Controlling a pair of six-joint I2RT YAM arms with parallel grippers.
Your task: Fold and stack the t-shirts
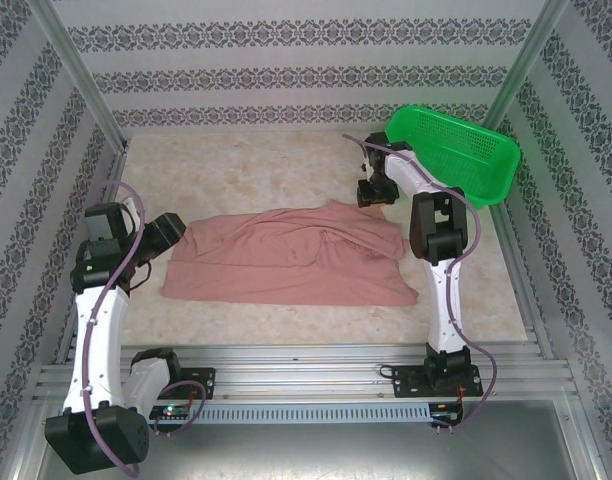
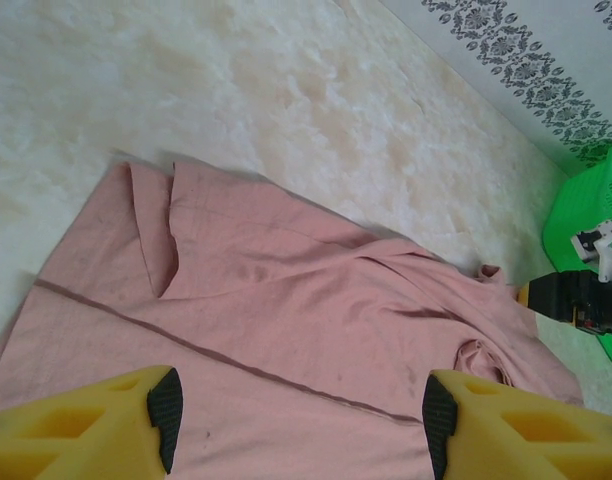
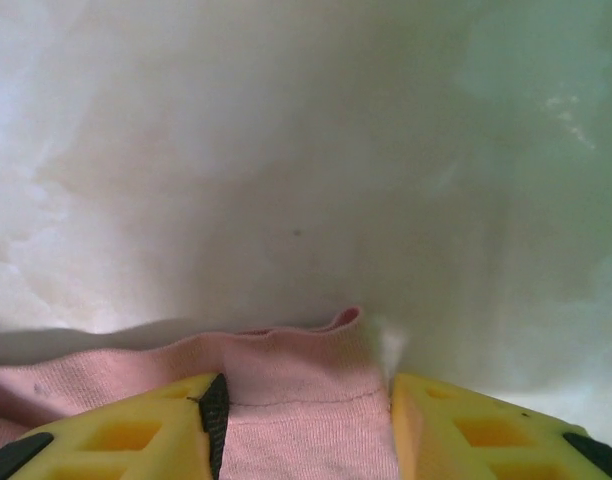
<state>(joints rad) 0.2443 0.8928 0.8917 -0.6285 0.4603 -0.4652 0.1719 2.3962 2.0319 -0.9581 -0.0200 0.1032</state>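
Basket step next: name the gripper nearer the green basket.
Right. The right gripper sits at the t-shirt's corner beside the green basket; the left gripper hovers over its opposite end.

The left arm (image 1: 96, 310) is seen folded at 8 o'clock, the left gripper (image 2: 301, 420) turned toward 3 o'clock, jaws spread wide. The right arm (image 1: 441, 280) is extended toward 11 o'clock, the right gripper (image 3: 306, 420) lowered, jaws parted.
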